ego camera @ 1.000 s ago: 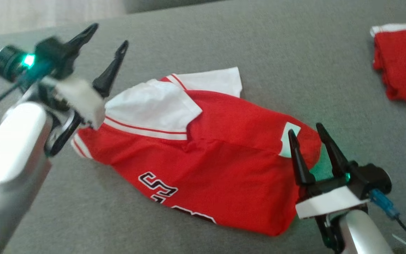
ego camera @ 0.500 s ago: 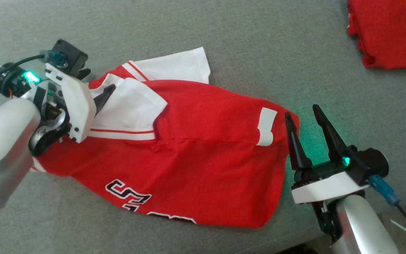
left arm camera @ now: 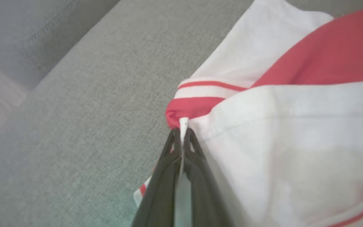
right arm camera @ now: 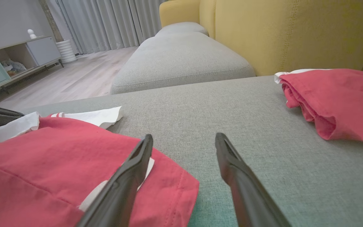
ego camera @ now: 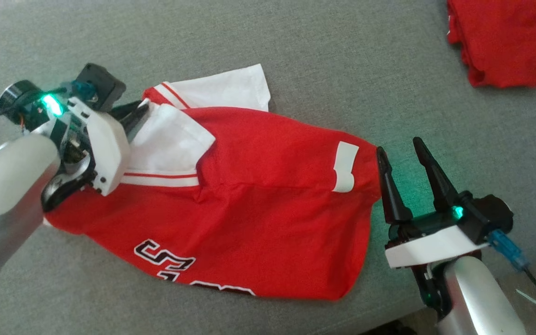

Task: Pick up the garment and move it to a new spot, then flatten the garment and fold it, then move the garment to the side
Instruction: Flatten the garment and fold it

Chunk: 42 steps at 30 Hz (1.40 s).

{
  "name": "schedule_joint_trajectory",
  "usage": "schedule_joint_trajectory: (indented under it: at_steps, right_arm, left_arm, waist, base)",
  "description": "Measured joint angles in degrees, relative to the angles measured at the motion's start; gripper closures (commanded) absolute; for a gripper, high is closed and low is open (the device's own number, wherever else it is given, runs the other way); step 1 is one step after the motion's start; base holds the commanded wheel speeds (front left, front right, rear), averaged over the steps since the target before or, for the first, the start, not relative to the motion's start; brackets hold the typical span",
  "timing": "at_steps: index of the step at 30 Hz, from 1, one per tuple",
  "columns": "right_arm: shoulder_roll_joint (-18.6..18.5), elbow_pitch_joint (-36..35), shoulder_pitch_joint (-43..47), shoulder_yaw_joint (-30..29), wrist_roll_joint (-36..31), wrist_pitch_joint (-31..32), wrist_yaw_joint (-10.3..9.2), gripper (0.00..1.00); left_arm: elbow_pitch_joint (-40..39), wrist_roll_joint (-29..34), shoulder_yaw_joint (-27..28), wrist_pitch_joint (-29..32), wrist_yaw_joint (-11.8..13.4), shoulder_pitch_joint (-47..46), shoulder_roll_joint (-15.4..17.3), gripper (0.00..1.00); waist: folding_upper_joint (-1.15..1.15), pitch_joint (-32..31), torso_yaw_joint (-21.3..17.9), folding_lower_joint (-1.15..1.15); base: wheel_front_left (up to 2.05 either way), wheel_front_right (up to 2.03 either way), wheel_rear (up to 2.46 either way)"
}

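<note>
The garment [ego camera: 258, 186] is a red jersey with white sleeves and black-and-white lettering, lying crumpled on the grey sofa cushion [ego camera: 324, 65]. My left gripper [ego camera: 140, 109] is at its upper left edge, shut on a fold of white sleeve and red collar; the left wrist view shows the fabric pinched between the fingertips [left arm camera: 181, 137]. My right gripper [ego camera: 399, 151] stands open just off the garment's right hem, one finger [right arm camera: 131, 170] over the red cloth [right arm camera: 43, 170], the other over bare cushion.
A second red garment [ego camera: 505, 42] lies bunched at the far right of the cushion, also in the right wrist view [right arm camera: 336, 101]. A yellow sofa back [right arm camera: 295, 31] rises behind it. A grey ottoman [right arm camera: 181, 60] and wooden floor lie beyond.
My left gripper came down from above the cushion onto the garment's upper left edge and shut on the sleeve. The head camera tilted, shifting the whole picture. The right gripper stays open.
</note>
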Motion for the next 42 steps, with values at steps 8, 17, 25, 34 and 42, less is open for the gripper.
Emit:
schedule_joint_trajectory:
  at_steps: [8, 17, 25, 34, 42]
  right_arm:
    - [-0.01, 0.45, 0.13, -0.21, -0.01, 0.0, 0.0, 0.0]
    - [-0.01, 0.51, 2.32, -0.51, -0.01, 0.01, 0.0, 0.0]
    - [0.0, 0.47, 2.81, -1.1, -0.02, 0.0, 0.0, 0.0]
    - [-0.01, 0.69, 2.8, -0.75, -0.53, 0.01, 0.0, 0.0]
    - [-0.01, 0.83, 2.77, -0.46, -0.52, 0.0, 0.0, 0.0]
  left_arm:
    - [-2.86, 5.77, -2.48, -10.09, -0.01, -2.63, 0.54, 1.0]
    - [-19.12, 6.82, -3.19, -12.9, 4.7, 4.7, 4.33, 1.0]
    - [-26.01, 13.74, -4.55, -19.39, 16.83, 20.85, 2.83, 0.0]
    - [-23.95, 20.74, -4.52, -22.9, 22.74, 22.43, -0.18, 0.0]
    - [-23.82, 25.65, -4.54, -20.27, 21.02, 22.42, -1.35, 0.0]
  waist:
    - [0.0, -2.32, 0.71, 0.0]
    - [0.0, -5.22, 1.72, -0.01]
    - [0.0, -5.29, 4.16, -0.01]
    - [0.0, -5.95, 7.06, -0.01]
    - [0.0, -5.45, 6.69, 0.0]
  base:
    - [0.0, 0.0, 0.0]
    - [0.0, 0.0, 0.0]
    - [0.0, 0.0, 0.0]
    - [0.0, 0.0, 0.0]
    - [0.0, 0.0, 0.0]
